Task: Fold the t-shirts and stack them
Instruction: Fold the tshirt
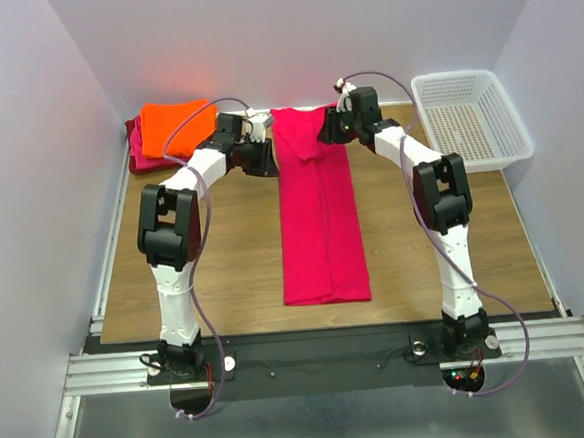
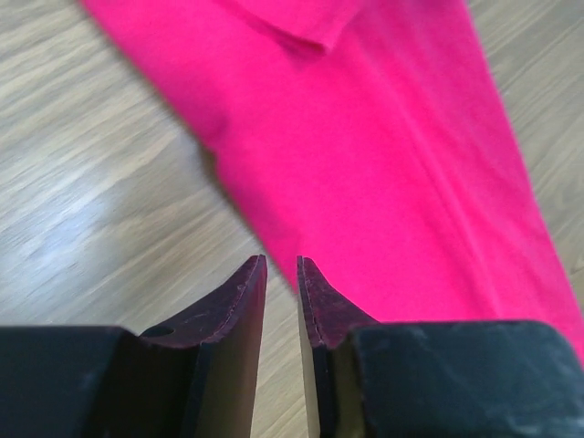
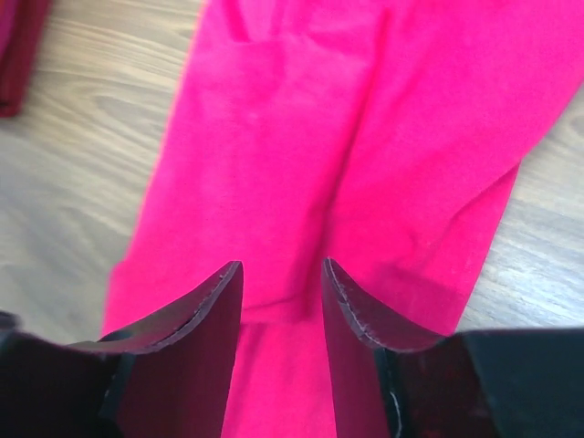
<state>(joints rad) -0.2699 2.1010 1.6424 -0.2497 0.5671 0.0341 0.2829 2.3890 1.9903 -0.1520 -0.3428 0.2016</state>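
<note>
Wood tabletop (image 1: 224, 254), white walls on three sides. Both arms reach far and inward, elbows raised, wrists tipped down at the far end of the magenta-pink shirt (image 1: 319, 217). It lies as a long folded strip down table centre, with its near hem short of the front edge.

The left gripper (image 1: 256, 133) is at the strip's left edge and the right gripper (image 1: 332, 126) is over its right side. Bare wood runs down both sides of the strip. In the far-left corner the orange shirt (image 1: 173, 122) is stacked on the darker red shirt (image 1: 138, 152). The white mesh basket (image 1: 452, 75) sits far right, well apart.

Left wrist view: the jaws are a narrow slit apart, holding nothing, wood under the tips, pink edge just beside. Right wrist view: the jaws are wider, nothing pinched, pink cloth below. Of the two wrist views, only this one catches the red shirt's corner.
</note>
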